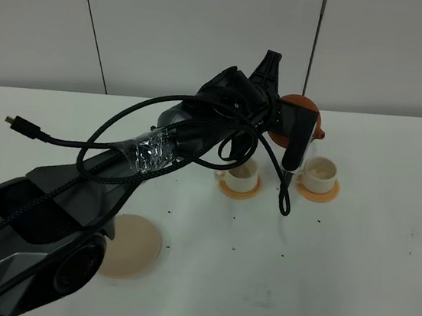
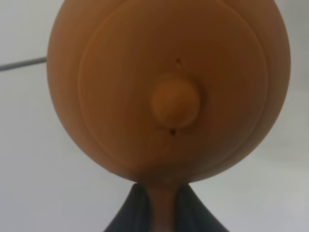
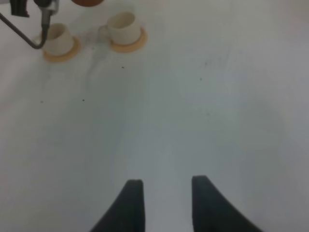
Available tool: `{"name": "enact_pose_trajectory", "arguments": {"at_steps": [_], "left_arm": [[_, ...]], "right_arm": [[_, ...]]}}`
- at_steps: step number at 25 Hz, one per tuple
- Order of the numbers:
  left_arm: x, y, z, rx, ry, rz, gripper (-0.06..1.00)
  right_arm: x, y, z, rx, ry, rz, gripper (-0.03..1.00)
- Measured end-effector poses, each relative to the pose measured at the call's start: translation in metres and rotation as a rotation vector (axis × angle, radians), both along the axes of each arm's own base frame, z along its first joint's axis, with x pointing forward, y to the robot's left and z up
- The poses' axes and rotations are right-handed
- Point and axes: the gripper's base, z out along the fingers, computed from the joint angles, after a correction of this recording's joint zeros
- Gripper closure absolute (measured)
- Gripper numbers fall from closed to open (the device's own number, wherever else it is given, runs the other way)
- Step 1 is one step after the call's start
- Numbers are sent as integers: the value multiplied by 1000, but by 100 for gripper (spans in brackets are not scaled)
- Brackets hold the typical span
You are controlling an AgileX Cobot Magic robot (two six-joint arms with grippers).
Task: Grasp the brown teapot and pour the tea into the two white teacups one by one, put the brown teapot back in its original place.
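Nearest, the beige coaster [image 1: 134,247] lies unoccupied. Beyond it stand a white cup [image 1: 241,174] and a second cup [image 1: 321,171]. Farthest, the left end effector [image 2: 161,212] is clamped on the handle of the brown teapot [image 2: 120,96], held above the second cup. The right end effector [image 3: 166,182] hangs idle, jaws apart.

Risks: aim is possibly off and tea could spill onto the surface [image 1: 352,260]. The dangling cable [image 1: 286,202] could snag a cup.

No legible writing.

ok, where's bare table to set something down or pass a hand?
Free: the table right of and in front of the two white teacups, out to the beige coaster. Crowded: over the cups, where the brown teapot and a cable loop hang.
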Motion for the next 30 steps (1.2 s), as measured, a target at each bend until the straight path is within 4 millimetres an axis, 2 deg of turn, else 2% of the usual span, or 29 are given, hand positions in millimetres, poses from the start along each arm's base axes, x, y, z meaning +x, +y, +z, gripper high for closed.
{"name": "enact_pose_trajectory", "arguments": {"at_steps": [6, 20, 30], "left_arm": [[2, -2, -11, 29, -9, -39, 77], [5, -4, -6, 84, -101, -102, 77], [-2, -17, -4, 102, -130, -147, 77]], "right_arm": [[0, 0, 0, 0, 0, 0, 73], [0, 0, 0, 0, 0, 0, 73], [0, 0, 0, 0, 0, 0, 73]]}}
